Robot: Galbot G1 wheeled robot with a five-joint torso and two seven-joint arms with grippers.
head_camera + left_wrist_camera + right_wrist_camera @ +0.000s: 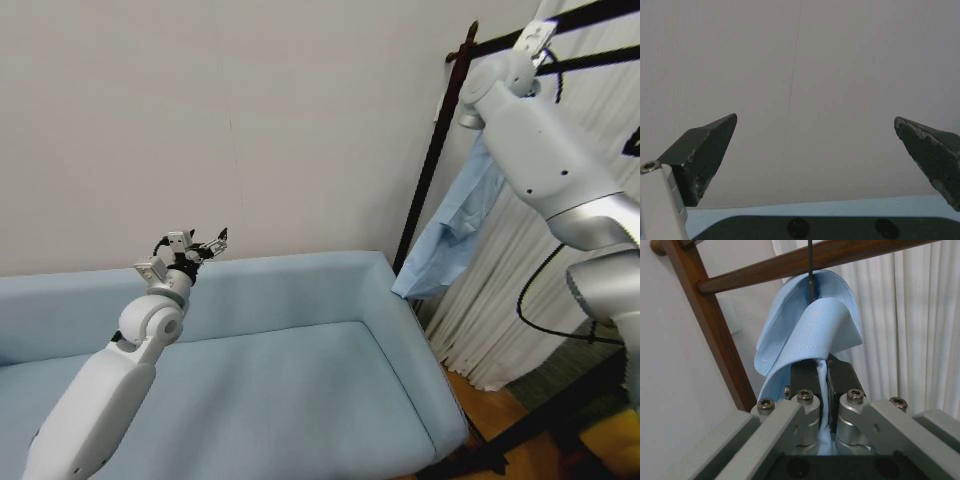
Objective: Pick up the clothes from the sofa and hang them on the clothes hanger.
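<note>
The right gripper (823, 372), clamped on the smooth pale-blue shirt (807, 335), holds its curled collar just beneath the round wooden rail (790, 262), the garment's length hanging downward below it, while the left gripper (815, 118) hovers spread apart over the sofa (280, 390).

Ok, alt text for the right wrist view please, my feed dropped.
The right gripper has its fingers shut on a fold of the light blue shirt, which curls up close to the wooden rail of the clothes rack. A thin dark rod rises from the shirt past the rail; white curtains hang behind.
</note>
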